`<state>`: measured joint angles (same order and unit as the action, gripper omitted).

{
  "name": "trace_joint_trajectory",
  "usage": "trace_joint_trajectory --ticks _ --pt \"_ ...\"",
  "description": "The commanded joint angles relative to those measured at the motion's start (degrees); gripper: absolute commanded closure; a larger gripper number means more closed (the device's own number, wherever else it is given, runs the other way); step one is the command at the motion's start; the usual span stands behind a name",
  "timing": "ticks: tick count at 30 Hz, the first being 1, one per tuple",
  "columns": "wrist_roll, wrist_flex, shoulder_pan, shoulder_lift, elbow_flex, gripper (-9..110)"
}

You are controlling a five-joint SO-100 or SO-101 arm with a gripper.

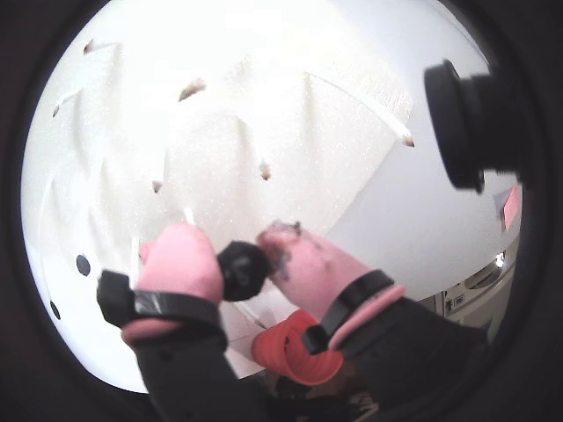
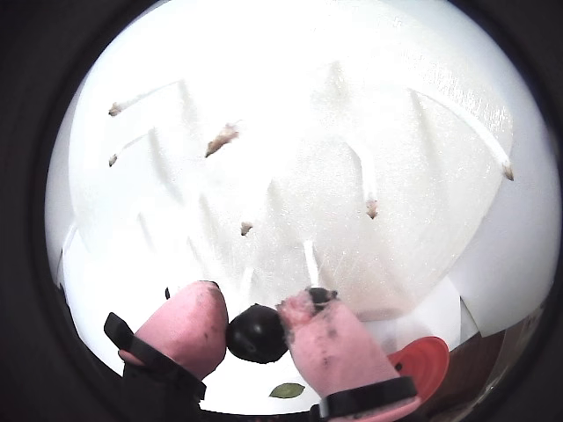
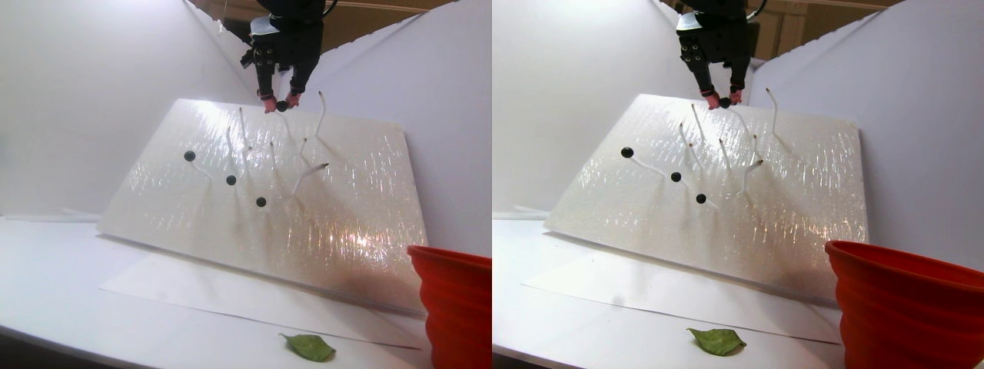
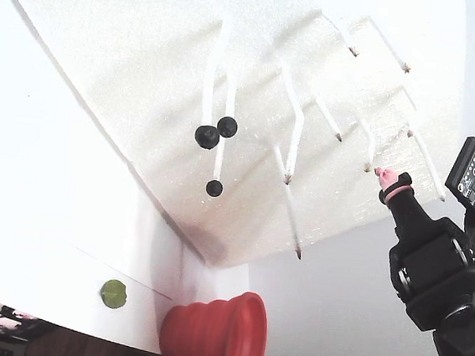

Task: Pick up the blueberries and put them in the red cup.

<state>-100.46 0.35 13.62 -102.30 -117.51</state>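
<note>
Pincer clenched on one of the blueberries, pinched between pink fingertips, high before the tilted white board. Three more berries sitting on white stalks of the board. Red cup upright on the surface, near a green leaf.

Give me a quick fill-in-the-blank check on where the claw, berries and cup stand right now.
1. The claw is shut on one ____.
2. In the left half of the stereo pair view, ____ berries sit on stems of the white board.
3. The red cup contains ____ berries as far as the fixed view shows.
4. The green leaf lies on the ____.

Missing words: berry; three; no; table
</note>
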Motion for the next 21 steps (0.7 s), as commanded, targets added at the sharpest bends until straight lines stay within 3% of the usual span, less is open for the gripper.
trace_joint_trajectory --ticks 1,21 --pt "-0.53 0.0 2.81 -7.12 0.44 91" --pt "-1.41 3.34 11.69 -10.63 -4.22 91"
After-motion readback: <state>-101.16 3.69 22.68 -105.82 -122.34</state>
